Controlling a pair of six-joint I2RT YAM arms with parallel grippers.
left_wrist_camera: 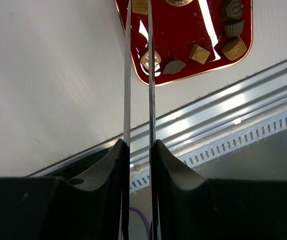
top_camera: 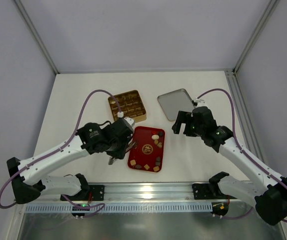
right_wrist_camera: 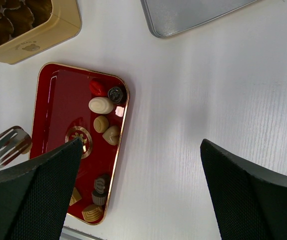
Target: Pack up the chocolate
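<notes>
The chocolate (top_camera: pixel 157 139) lies as several small pieces on a red tray (top_camera: pixel 144 140): cream, tan and dark ones (right_wrist_camera: pixel 101 105) at its far end, more brown and tan ones (left_wrist_camera: pixel 199 53) at its near end. My left gripper (left_wrist_camera: pixel 139 145) is shut on thin metal tongs (left_wrist_camera: pixel 127 75), whose blades stand a narrow gap apart. It hovers at the tray's left edge (top_camera: pixel 117 150). The tongs' end (right_wrist_camera: pixel 3 147) shows a brownish bit; I cannot tell whether it is a piece. My right gripper (right_wrist_camera: pixel 141 145) hangs open and empty over bare table right of the tray (top_camera: pixel 182 122).
A gold box (top_camera: pixel 127 106) with grid compartments stands behind the tray, a light tan piece in one cell (right_wrist_camera: pixel 3 20). A silver lid (top_camera: pixel 175 104) lies at the back right. A metal rail (left_wrist_camera: pixel 223 115) runs along the table's near edge.
</notes>
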